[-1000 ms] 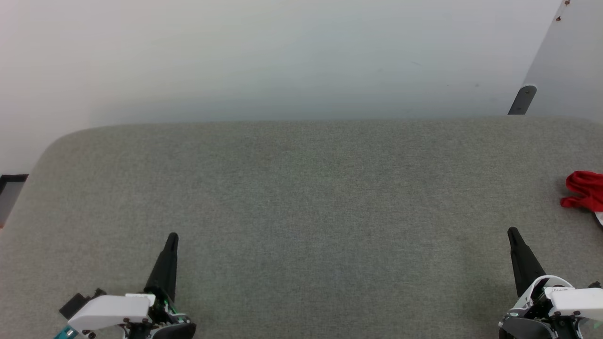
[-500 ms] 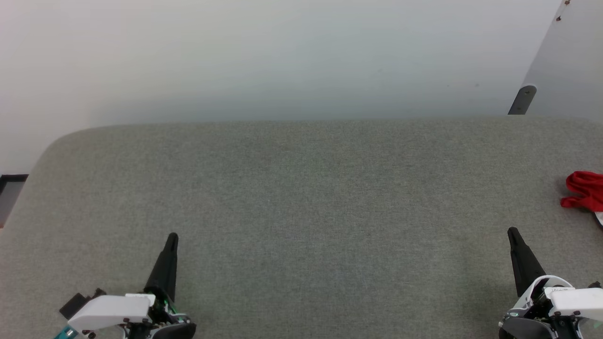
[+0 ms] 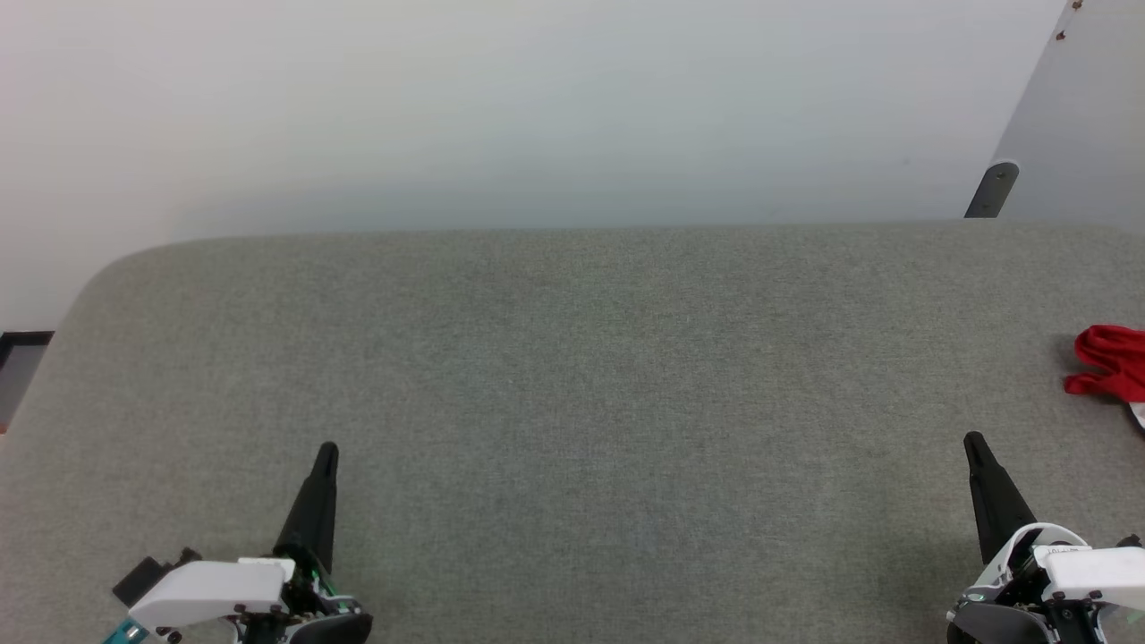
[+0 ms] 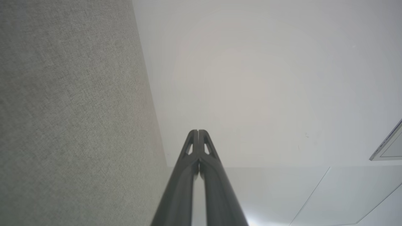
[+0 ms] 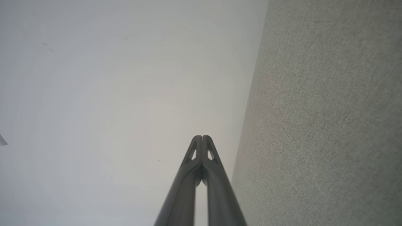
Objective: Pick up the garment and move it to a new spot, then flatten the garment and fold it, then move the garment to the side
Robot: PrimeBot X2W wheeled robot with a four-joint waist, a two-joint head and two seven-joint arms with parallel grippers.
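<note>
The red garment (image 3: 1112, 363) lies bunched at the tabletop's (image 3: 572, 376) right edge; the left gripper (image 3: 327, 451) and right gripper (image 3: 972, 440) have fingers together, empty.

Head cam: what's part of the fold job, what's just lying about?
Job:
- garment, bunched at the table's right edge
- left gripper, shut, holding nothing
- right gripper, shut, holding nothing, short of the garment

Not the job:
- table, just the work surface
- dark bracket, upper right
</note>
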